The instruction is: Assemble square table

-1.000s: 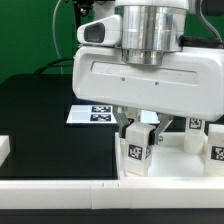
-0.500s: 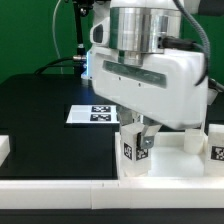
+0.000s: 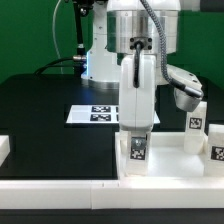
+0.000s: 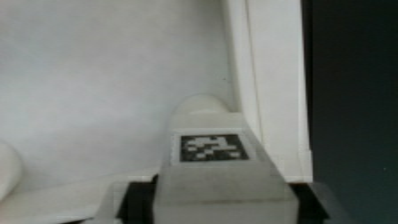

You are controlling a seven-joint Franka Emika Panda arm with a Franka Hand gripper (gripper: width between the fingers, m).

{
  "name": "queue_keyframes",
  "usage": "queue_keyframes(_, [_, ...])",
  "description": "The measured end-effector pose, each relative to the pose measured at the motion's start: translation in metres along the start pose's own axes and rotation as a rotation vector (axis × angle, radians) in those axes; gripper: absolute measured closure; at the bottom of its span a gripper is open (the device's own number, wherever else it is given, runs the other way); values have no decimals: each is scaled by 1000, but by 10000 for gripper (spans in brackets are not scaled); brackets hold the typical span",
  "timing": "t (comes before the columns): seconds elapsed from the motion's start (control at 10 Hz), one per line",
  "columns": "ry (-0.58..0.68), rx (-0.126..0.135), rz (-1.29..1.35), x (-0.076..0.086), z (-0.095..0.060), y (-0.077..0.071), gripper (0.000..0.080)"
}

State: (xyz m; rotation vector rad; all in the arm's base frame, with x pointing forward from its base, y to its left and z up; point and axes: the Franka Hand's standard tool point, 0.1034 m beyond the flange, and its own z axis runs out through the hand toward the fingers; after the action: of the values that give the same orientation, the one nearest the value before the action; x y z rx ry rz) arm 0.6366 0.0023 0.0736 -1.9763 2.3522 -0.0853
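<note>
Holding one tagged leg [image 3: 137, 150] upright, the gripper [image 3: 137, 132] stands with its jaws clamped on the leg's upper part; the wrist view shows the leg [image 4: 214, 140] between the fingers, tag facing the camera. Leg's long axis runs vertical, in line with the hand, directly beneath it. Its foot sits at the near corner of the square table top [image 3: 165, 160], at the exterior view's left, beside the raised rim. Other legs [image 3: 196, 124] stand on the exterior view's right. Judgement: leg is being screwed into the corner socket; contact there not resolvable.

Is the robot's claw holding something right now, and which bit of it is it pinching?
Yes. The gripper holds a short white plastic table leg with a black-and-white tag, pinched at its upper end, standing upright on the white square tabletop.
</note>
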Motion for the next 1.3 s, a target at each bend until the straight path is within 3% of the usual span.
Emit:
queue_keyframes(0.1, [7,-16,-86,0,1,3,512])
queue_keyframes(0.2, [7,-40,-235,-1,0,6,416])
queue_keyframes(0.3, [2,-34,-372,1,-3,4,276])
queue_keyframes(0.4, [-1,-17,-542,4,-6,2,190])
queue_keyframes(0.8, [-2,-17,-895,5,-8,3,152])
queue_keyframes(1.0, [12,-9,-1195,2,-8,1,150])
queue_keyframes(1.3, [16,-7,-1229,2,-8,1,150])
